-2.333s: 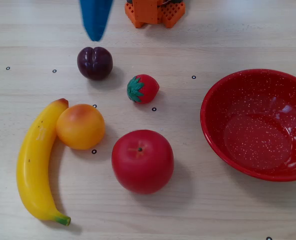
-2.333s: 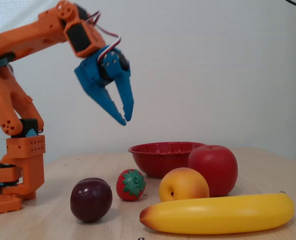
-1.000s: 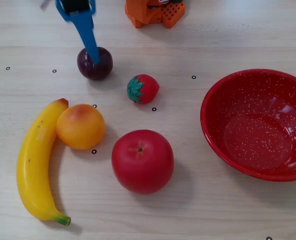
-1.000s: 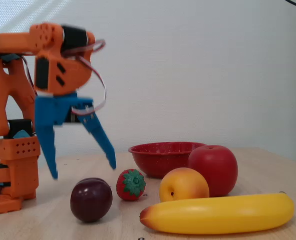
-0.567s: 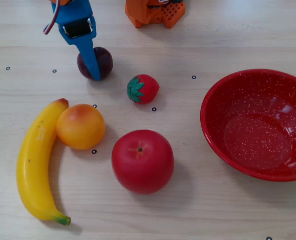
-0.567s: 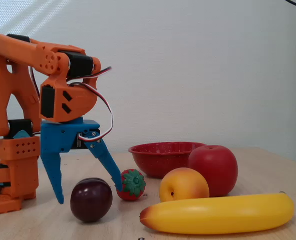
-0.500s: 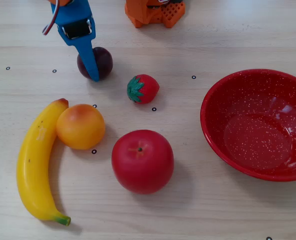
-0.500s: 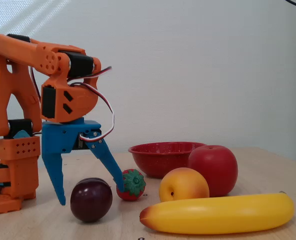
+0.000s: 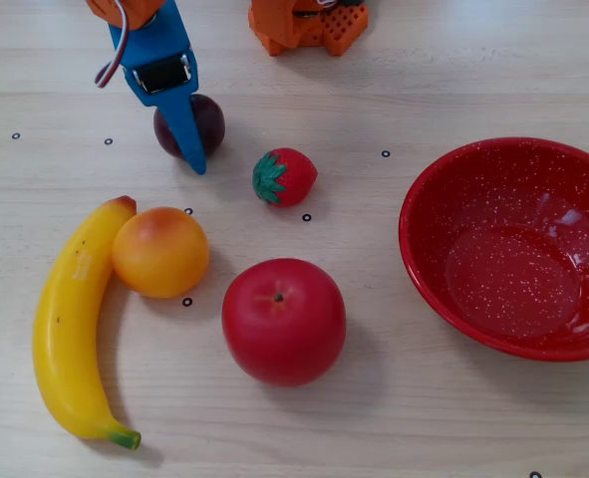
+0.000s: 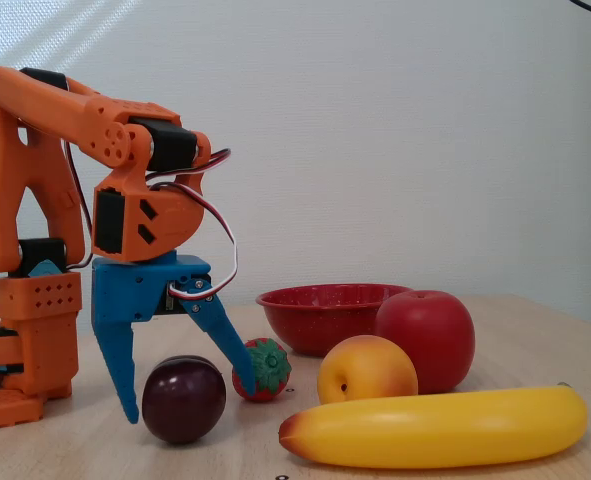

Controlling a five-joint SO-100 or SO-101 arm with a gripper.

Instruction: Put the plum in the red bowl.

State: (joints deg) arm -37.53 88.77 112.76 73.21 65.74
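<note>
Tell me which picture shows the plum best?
The side-on fixed view: the whole plum shows between the open end effector fingers. In the top-down fixed view, a blue finger covers part of the plum.

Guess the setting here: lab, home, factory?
Probably a hobby or lab tabletop test setup: a pale wood-grain table marked with small ring dots, a plain white wall behind, and toy fruit such as the plum and banana laid out beside a red bowl.

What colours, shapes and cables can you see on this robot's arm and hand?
The arm is built of chunky orange plastic segments with black motor blocks at the joints. The hand is blue, with two long tapering fingers. Red, white and dark wires loop from the wrist to a small motor on the hand.
</note>
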